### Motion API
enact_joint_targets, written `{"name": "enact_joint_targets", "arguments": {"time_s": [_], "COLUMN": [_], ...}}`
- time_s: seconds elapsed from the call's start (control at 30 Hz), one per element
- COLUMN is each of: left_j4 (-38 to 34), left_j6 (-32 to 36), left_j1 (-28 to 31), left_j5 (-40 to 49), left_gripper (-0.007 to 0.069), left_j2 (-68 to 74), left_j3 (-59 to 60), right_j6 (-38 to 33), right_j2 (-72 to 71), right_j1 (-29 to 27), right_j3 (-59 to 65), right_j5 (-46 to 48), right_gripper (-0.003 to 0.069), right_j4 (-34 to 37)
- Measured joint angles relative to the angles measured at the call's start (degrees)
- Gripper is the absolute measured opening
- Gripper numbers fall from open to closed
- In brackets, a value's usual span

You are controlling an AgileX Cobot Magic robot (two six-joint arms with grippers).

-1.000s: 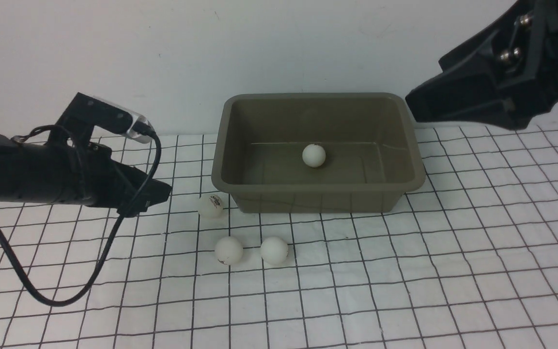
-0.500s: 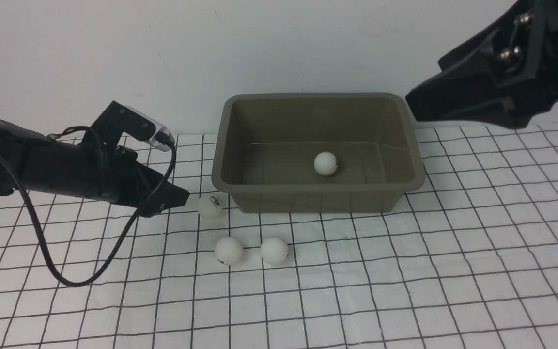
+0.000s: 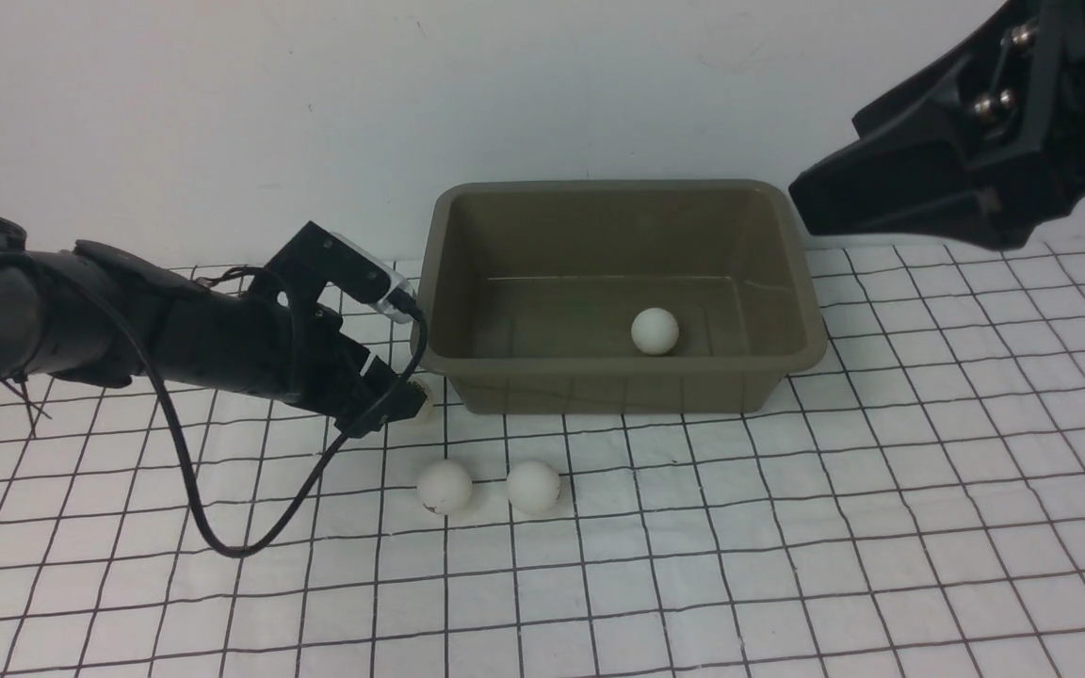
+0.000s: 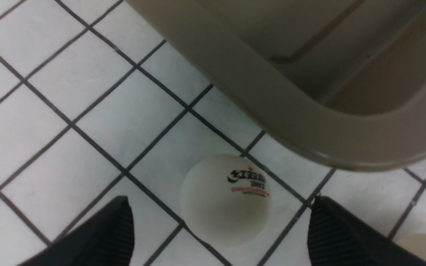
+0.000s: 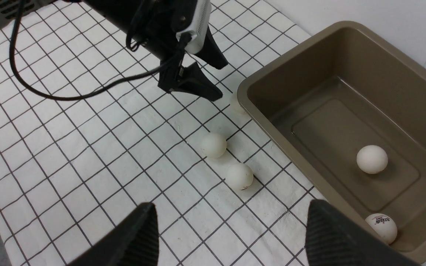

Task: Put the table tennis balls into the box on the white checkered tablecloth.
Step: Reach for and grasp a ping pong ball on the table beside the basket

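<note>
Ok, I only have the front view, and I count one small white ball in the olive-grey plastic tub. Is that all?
Observer: No, two. The right wrist view shows a second small white table tennis ball against the near wall of the olive-grey plastic box.
Operator: Is the left gripper holding the ball by the box corner?
Observer: No. The left wrist view shows the left gripper open, straddling that logo-printed ball, white checkered tablecloth showing in both gaps.
Operator: And the right gripper?
Observer: Its wrist view shows the right gripper open, holding nothing.
</note>
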Motion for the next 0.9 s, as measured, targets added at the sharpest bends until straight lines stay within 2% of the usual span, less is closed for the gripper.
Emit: {"name": "enact_joint_targets", "arguments": {"time_s": [0.27,0.63,0.77,0.9], "left_j4": [-2.5,-17.5,-19.1,-19.3], "left_j6": [5.4,21.0,22.4,23.8], "left_j1": [0.0,-0.1,-0.1,-0.1], "left_j5": [-1.5,-2.3,-2.2,-2.2], "left_gripper": [0.0566,0.0559,0.0506,0.0375], "left_j2": [2.0,4.3,5.9,6.1], "left_j3": [0.0,-0.1,-0.1,-0.1], "right_j6": [0.0,0.1,0.2,0.2], "right_j2": [0.0,0.0,0.0,0.0], "right_j1": [0.0,0.0,0.0,0.0], "right_j3": [0.0,0.0,0.0,0.0], "right_j5": [0.0,0.0,0.1,0.2], "right_gripper": [0.0482,0.0482,0.0482,0.0482], "right_j4": [0.0,0.0,0.0,0.0]}}
